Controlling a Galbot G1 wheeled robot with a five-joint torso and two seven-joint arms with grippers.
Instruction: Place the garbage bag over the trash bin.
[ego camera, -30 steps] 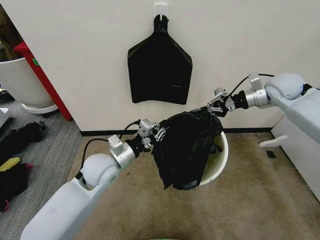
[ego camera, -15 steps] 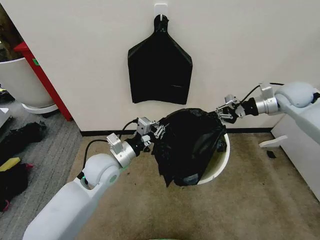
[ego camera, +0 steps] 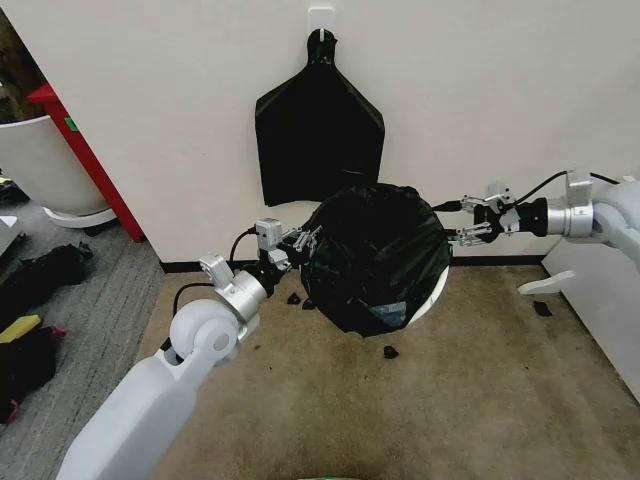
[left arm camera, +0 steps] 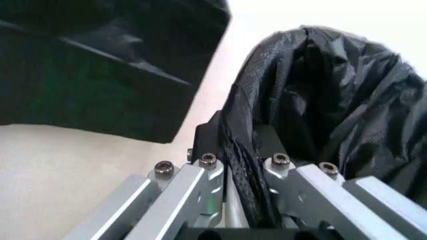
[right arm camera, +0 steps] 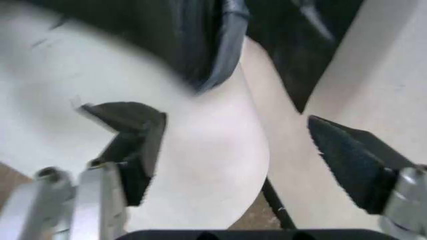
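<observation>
Now I see the garbage bag (ego camera: 378, 258) pulled wide over the trash bin (ego camera: 437, 288), so the black plastic hides most of the bucket and just a thin slice of white rim peeks out on the right side. I cannot see if anything is inside the bin, since the bag is over its mouth. My left gripper (ego camera: 297, 243) is at the bag's left edge, and its fingers (left arm camera: 200, 175) are closed tight on a bunched fold of the bag. My right gripper (ego camera: 470, 220) hangs just beside the bag's right edge with its jaws spread wide apart and nothing between them. It looks like it is not touching the bag, though that is hard to tell. A flat bunch of black bags (ego camera: 319, 125) hangs on the wall (ego camera: 520, 90) behind. A big white pot (ego camera: 40, 165) stands far off to the left.
</observation>
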